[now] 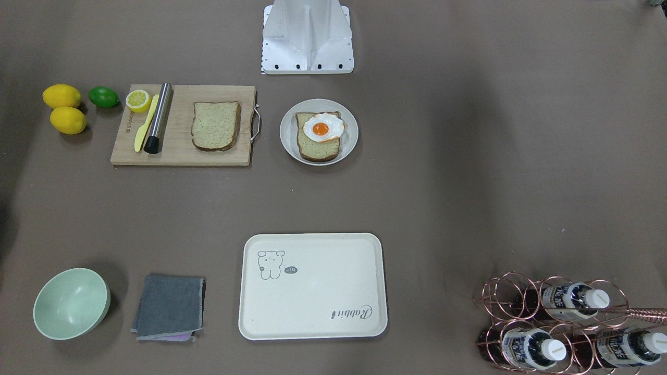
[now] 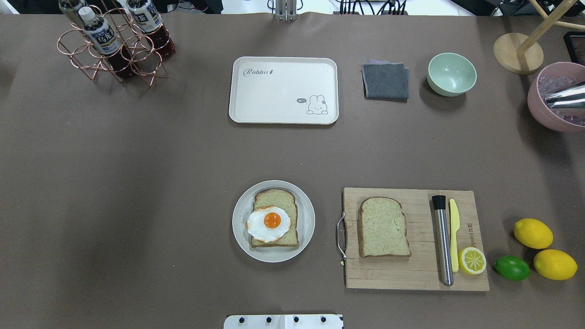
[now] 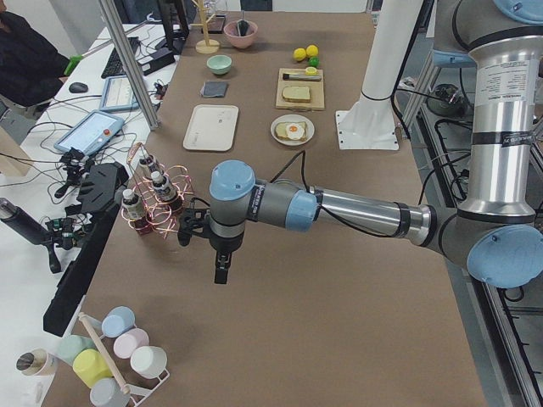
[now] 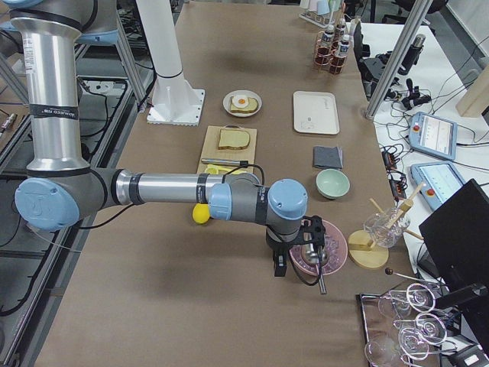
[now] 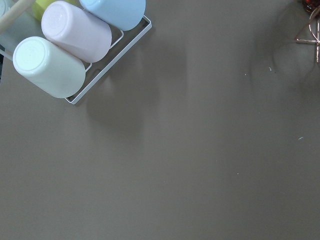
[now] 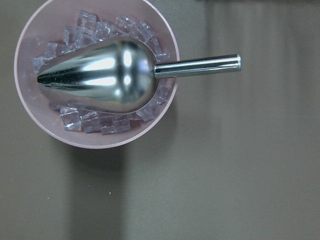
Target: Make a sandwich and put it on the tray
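One bread slice [image 2: 279, 201] lies on a round white plate [image 2: 307, 228] with the fried egg [image 2: 268, 224] on top. The second slice [image 2: 383, 227] lies on the wooden cutting board [image 2: 393, 274]. The cream tray [image 2: 279, 96] holds nothing, on the far side of the table. My left gripper [image 3: 221, 273] hangs over bare table beside the bottle rack. My right gripper [image 4: 280, 267] hangs beside a pink ice bowl. Both are far from the food, and I cannot tell whether they are open or shut.
A copper bottle rack [image 2: 114, 41], grey cloth [image 2: 386, 81] and green bowl [image 2: 451, 74] flank the tray. A metal muddler [image 2: 442, 240], yellow knife [image 2: 454, 228] and half lemon [image 2: 472, 260] share the board. Lemons [image 2: 532, 233] and a lime [image 2: 512, 267] lie to its right. A scoop [image 6: 97, 75] rests in the ice bowl.
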